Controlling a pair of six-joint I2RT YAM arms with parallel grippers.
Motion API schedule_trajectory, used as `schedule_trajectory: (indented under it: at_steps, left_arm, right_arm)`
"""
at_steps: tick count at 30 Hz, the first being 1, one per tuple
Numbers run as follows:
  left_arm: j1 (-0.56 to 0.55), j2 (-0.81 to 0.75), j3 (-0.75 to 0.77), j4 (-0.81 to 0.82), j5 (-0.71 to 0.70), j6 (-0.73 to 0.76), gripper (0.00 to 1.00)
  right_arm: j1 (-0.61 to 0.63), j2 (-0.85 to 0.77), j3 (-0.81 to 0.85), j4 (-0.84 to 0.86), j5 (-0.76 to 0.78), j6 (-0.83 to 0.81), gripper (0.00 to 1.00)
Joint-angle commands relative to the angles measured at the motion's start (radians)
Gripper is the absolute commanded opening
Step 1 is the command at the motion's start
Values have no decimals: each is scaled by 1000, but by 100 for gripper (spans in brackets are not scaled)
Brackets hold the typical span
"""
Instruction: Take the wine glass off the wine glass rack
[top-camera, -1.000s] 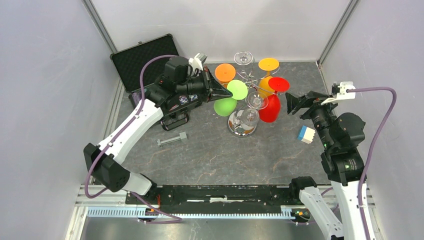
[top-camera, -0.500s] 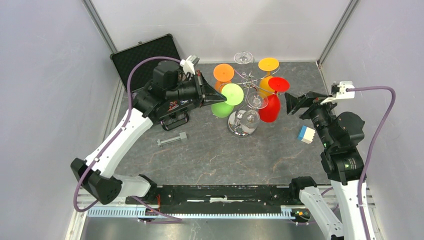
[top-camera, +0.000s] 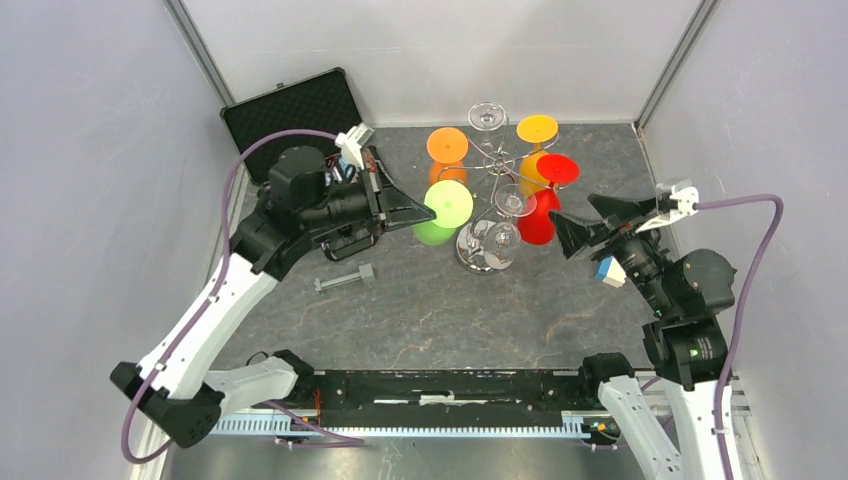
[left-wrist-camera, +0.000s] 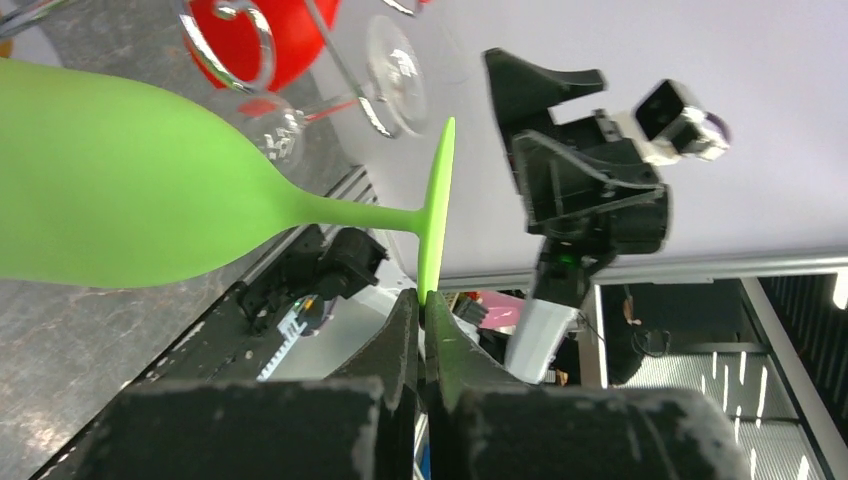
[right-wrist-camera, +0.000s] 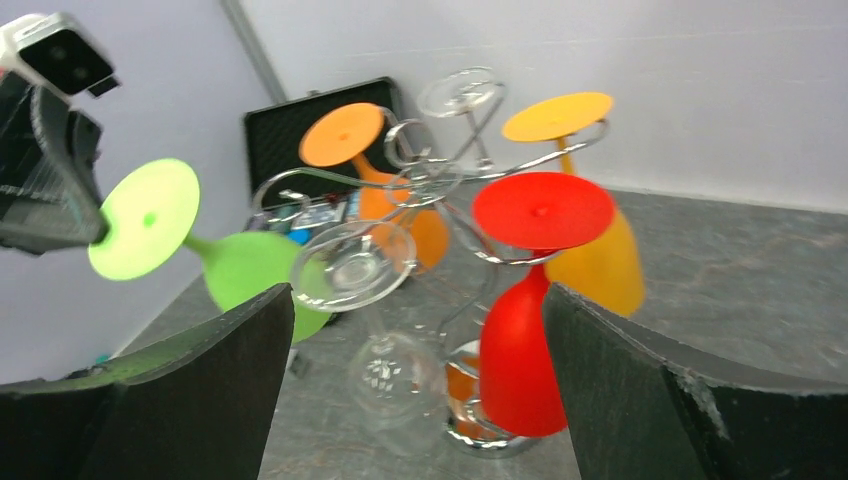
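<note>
**1. Left arm** (top-camera: 228, 292). From its base at the near left corner, your left arm's white link slants up and away to an elbow. The forearm and wrist then reach rightward toward the rack.

**2. Left gripper** (left-wrist-camera: 424, 303). The fingers are pinched together on the rim of the foot of the green wine glass (top-camera: 433, 231). In the left wrist view the thin disc sits edge-on between the two pads.

**3. Green wine glass.** It is tilted, foot uppermost and bowl lower. It is just to the left of the wine glass rack (top-camera: 486, 252). In the right wrist view its foot lies outside the curled hook arms. The bowl is close to the near clear glass (top-camera: 513, 201), and you cannot tell whether they touch.

**4. Right arm** (top-camera: 690, 335). It stands upright from the near right corner, with the wrist angled up and left toward the rack.

**5. Right gripper** (top-camera: 571, 207). The fingers are spread wide and hold nothing. In its wrist view they frame the red glass (top-camera: 540, 226) without touching it.

**6. On the rack.** The red glass, an orange glass (top-camera: 447, 144), a yellow glass (top-camera: 537, 128), the near clear glass and a far clear glass (top-camera: 488, 115) all hang foot up.

**7. On the table** (top-camera: 430, 315). A black case (top-camera: 290, 112) lies open at the far left. A grey T-shaped piece (top-camera: 343, 280) lies below your left forearm. A blue-and-white block (top-camera: 607, 270) is beside the right wrist.
</note>
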Motion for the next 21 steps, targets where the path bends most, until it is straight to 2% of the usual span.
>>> schedule_trajectory:
  at_steps: [1, 4, 9, 13, 15, 21]
  left_arm:
    - [-18, -126, 26, 97, 1, -67, 2]
    - [-20, -204, -5, 139, -14, -134, 2]
    - [-20, -286, -20, 224, -28, -246, 2]
    - [-20, -335, -85, 373, -68, -382, 2]
    - [-19, -327, -93, 421, -58, -430, 2]
    - [-19, -241, -42, 607, -64, -516, 2]
  right_arm:
    - [-2, -52, -71, 183, -180, 112, 98]
    - [-2, -67, -123, 345, -269, 257, 98]
    - [-3, -71, -243, 714, -401, 548, 98]
    - [-2, -79, -396, 1097, -399, 832, 98]
    - [-2, -59, -389, 1130, -406, 859, 98]
    - [0, 53, -262, 1058, -394, 808, 98]
